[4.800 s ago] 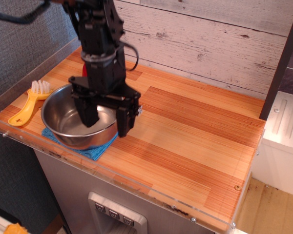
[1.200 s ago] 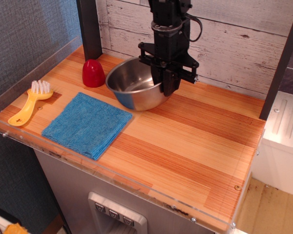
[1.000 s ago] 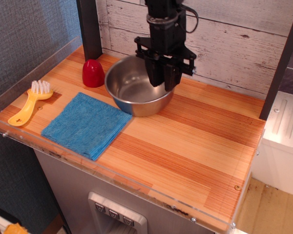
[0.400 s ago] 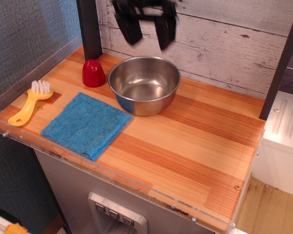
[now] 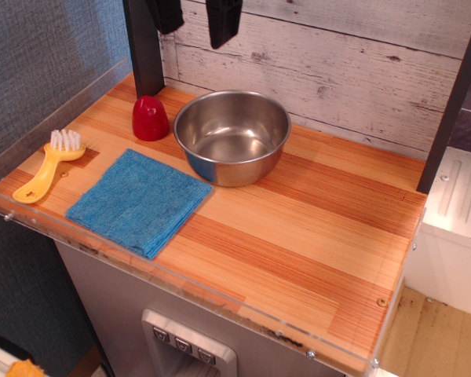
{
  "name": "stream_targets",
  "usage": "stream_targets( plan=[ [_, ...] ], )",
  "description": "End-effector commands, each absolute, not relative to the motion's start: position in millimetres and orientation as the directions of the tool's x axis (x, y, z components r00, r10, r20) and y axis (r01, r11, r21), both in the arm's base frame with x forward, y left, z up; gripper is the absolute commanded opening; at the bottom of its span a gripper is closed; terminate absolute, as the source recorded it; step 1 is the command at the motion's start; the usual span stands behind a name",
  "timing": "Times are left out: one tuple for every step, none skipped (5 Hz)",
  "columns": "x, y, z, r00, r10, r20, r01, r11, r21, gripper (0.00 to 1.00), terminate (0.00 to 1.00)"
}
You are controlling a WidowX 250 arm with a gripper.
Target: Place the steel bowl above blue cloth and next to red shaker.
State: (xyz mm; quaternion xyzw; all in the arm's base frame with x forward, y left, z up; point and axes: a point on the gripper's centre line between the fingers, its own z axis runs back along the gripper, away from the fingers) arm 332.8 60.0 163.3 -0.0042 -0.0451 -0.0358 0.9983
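The steel bowl [image 5: 232, 137] sits upright on the wooden counter [image 5: 314, 228], toward the back, close to the whitewashed plank wall [image 5: 337, 63]. From my screen its rolled rim looks level and its inside is empty, showing only reflections. Just to its left stands the red shaker [image 5: 150, 118], a small glossy dome; the two are very near each other, and I cannot tell whether they touch or leave a sliver of gap. In front of the bowl and to the left lies the blue cloth [image 5: 137, 201], flat and folded square, its far right corner reaching right up to the foot of the bowl (touching or just short of it, I can't say which). The bowl therefore sits behind the cloth and beside the shaker. Further left, near the counter's edge, a yellow brush [image 5: 49, 164] with white bristles lies flat, handle pointing toward the front, apart from the cloth. The gripper [image 5: 195, 14] is up at the top of my view, well above the bowl and clear of everything on the counter; only the lower ends of its two dark fingers [image 5: 222, 22] show, hanging spread wide with nothing between them. A dark vertical post [image 5: 144, 47] stands behind the shaker against the wall. A clear plastic lip [image 5: 188, 290] runs along the counter's front edge.
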Motion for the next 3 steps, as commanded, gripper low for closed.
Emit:
stream_targets(
  plan=[
    [321.4, 58.6, 159.5, 0.996, -0.068, 0.049, 0.068, 0.998, 0.018, 1.0, 0.0],
    [321.4, 58.6, 159.5, 0.996, -0.068, 0.049, 0.068, 0.998, 0.018, 1.0, 0.0],
    [321.4, 58.6, 159.5, 0.996, -0.068, 0.049, 0.068, 0.998, 0.018, 1.0, 1.0]
  ],
)
